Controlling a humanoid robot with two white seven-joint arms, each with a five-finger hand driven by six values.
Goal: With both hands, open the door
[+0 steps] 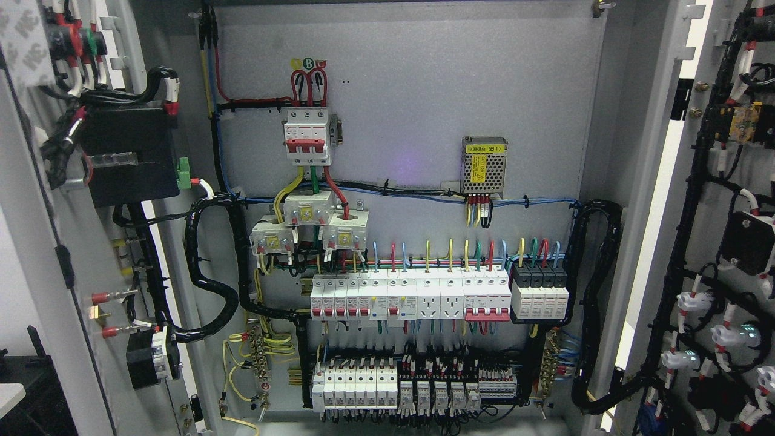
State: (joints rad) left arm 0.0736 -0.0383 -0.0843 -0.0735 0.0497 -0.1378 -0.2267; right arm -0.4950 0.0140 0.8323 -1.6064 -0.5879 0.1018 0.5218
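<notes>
An electrical cabinet fills the head view with both doors swung wide. The left door (36,254) stands at the picture's left, its inner face carrying a black box and wired parts. The right door (720,181) stands at the picture's right, with cable looms and indicator lamp backs on its inner face. Between them the grey back panel (424,91) shows a red-handled main breaker (307,134), rows of white breakers (412,298) and terminal blocks. Neither of my hands nor any arm appears in the picture.
A small mesh power supply (483,165) sits on the panel at the right of middle. Thick black cable bundles (212,272) loop from each door into the cabinet. A dark object (30,387) shows at the lower left outside the cabinet.
</notes>
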